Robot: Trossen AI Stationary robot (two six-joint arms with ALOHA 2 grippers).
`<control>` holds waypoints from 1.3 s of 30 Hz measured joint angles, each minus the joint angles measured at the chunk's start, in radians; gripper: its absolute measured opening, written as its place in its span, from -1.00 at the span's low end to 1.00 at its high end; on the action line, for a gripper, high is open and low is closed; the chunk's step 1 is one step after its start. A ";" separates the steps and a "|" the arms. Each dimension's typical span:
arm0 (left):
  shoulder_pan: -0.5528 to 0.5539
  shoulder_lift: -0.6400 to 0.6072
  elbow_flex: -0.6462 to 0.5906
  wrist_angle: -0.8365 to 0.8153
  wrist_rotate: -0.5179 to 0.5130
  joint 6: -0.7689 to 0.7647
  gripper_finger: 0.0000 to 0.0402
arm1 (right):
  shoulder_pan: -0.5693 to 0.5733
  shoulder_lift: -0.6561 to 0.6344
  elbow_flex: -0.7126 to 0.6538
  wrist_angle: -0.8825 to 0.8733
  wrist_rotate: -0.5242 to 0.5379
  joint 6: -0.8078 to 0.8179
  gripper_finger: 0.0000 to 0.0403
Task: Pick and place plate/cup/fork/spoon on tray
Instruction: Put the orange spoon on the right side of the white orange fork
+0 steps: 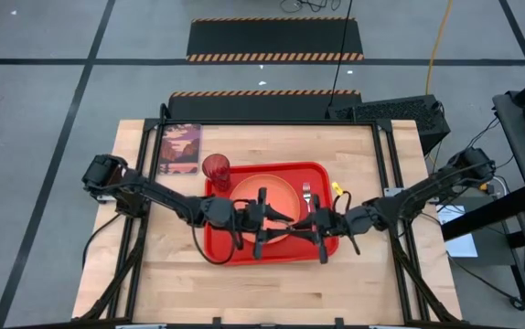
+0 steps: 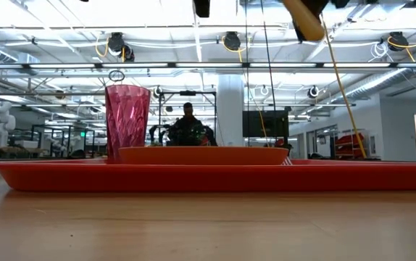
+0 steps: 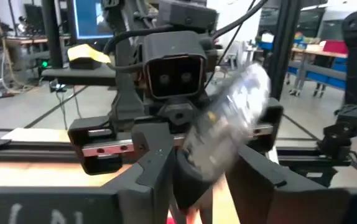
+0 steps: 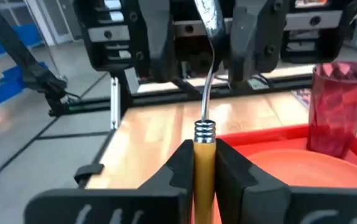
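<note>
Both grippers face each other high above the red tray (image 1: 322, 169). My right gripper (image 4: 204, 149) is shut on the spoon (image 4: 207, 87). The spoon's silver bowl (image 3: 228, 124) reaches between the fingers of my open left gripper (image 3: 206, 168), and I see no touch there. In the high view the left gripper (image 1: 279, 217) and right gripper (image 1: 306, 222) stand over the tray's near half. The orange plate (image 1: 262, 190) lies flat on the tray. The fork (image 1: 306, 194) lies to its right. The dark red cup (image 2: 127, 119) stands upright in the tray's far left corner. My right gripper pinches the spoon's yellow handle (image 4: 204, 158) between its two fingers, close to where the metal neck begins. The fingers come level from the table's right side and lie along the spoon. The spoon is lifted clear above the tray, its bowl pointing toward the left gripper.
A picture card (image 1: 179, 149) lies on the wooden table left of the tray's far corner. A small yellow thing (image 1: 338, 192) shows at the tray's right rim. Bare wood lies in front of the tray and to both sides.
</note>
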 joint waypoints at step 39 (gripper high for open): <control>0.040 0.030 0.000 -0.097 -0.517 -0.304 -0.96 | 0.098 0.308 0.000 0.396 0.872 -0.449 -0.14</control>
